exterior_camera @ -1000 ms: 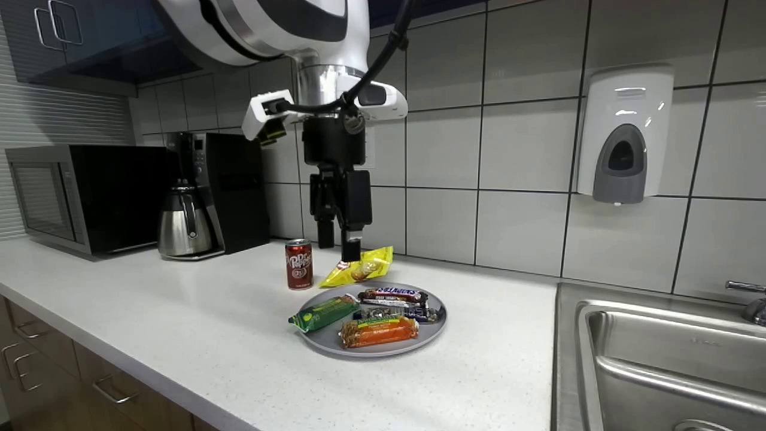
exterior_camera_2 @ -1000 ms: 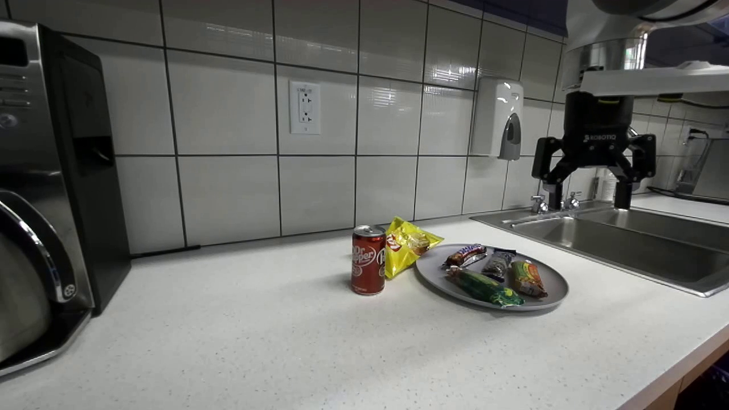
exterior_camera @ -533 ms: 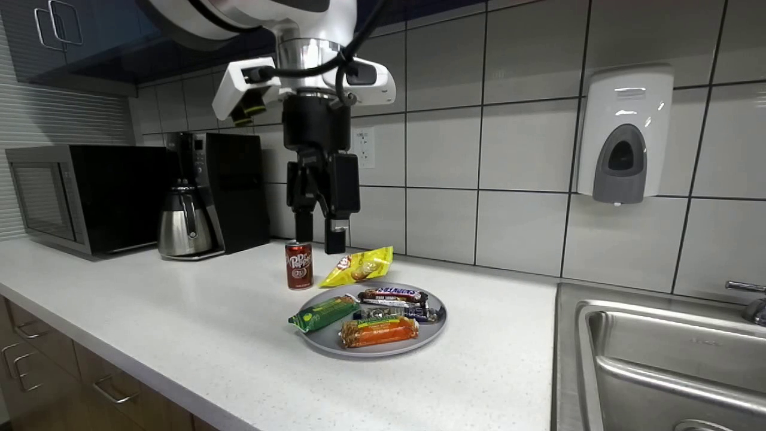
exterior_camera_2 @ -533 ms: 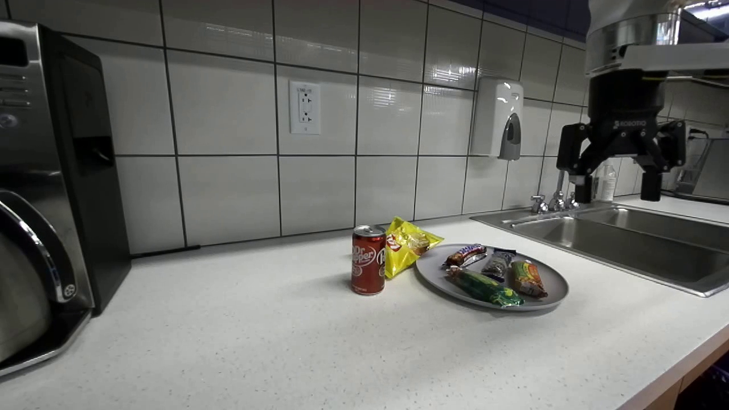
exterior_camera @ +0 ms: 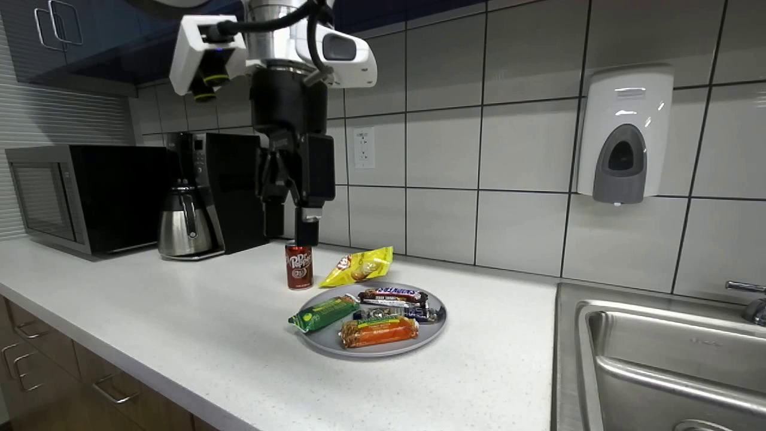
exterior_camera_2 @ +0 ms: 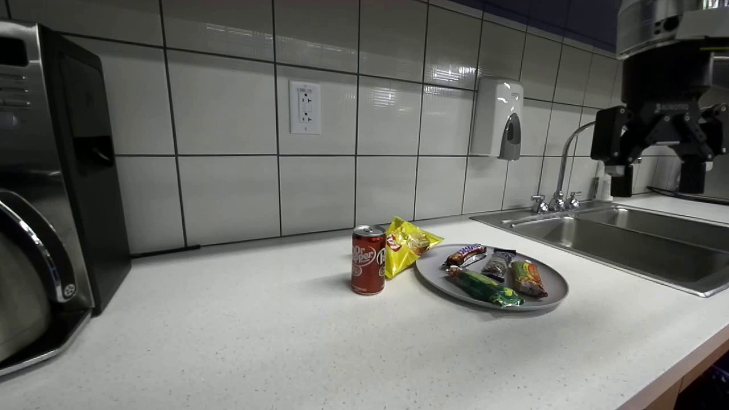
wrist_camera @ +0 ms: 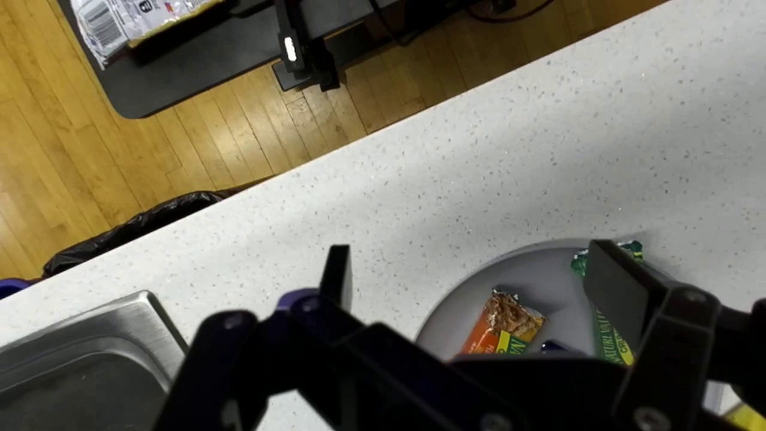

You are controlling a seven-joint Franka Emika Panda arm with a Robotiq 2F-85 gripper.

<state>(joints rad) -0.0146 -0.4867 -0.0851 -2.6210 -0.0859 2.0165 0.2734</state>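
Fingers (wrist_camera: 619, 287) wide apart, holding nothing; the plate (wrist_camera: 538, 269) lies below them, toward the wall edge (exterior_camera: 479, 269) of the tabletop (wrist_camera: 538, 179).
They hang high over the tabletop, touching nothing. In the wrist view the orange-wrapped bar (wrist_camera: 501, 326) on the plate falls within the gap between the fingers, though set off toward the wall edge, while the finger farther from the sink (wrist_camera: 122, 320) partly hides the green-wrapped bar (wrist_camera: 609, 338). The orange-wrapped bar's long axis runs roughly with the front edge (wrist_camera: 371, 143), one end pointing toward the sink and angled slightly to the wall edge, so it sits oblique to the line joining the fingers. Judged from these views, the offset that matters is down and toward the wall edge, plus that slant.
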